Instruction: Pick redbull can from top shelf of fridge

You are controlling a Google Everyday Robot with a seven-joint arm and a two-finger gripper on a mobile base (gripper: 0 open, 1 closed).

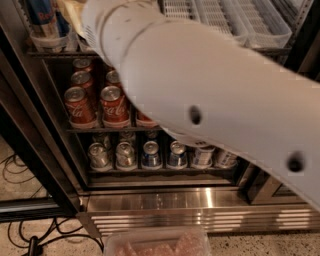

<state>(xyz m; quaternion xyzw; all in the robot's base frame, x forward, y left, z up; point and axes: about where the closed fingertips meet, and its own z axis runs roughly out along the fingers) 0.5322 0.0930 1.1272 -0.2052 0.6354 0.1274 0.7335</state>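
Note:
The redbull can (45, 17), tall, slim, blue and silver with red lettering, stands at the far left of the top shelf (240, 20), in a clear-fronted lane tray above the dark rail. My thick white arm (210, 85) crosses the view from lower right to upper left and hides the middle of the shelves. A tan wrist part (75, 15) shows just right of the can. My gripper is beyond the top edge, out of view. The fridge (200, 210) has a shiny ribbed steel base.
Red Coca-Cola cans (112, 105) fill the shelf below the can. Short silver-blue cans (150, 155) stand on the lowest shelf. The dark door frame (30, 150) runs down the left. Cables (20, 175) lie on the floor. A clear plastic tub (155, 245) sits at the bottom edge.

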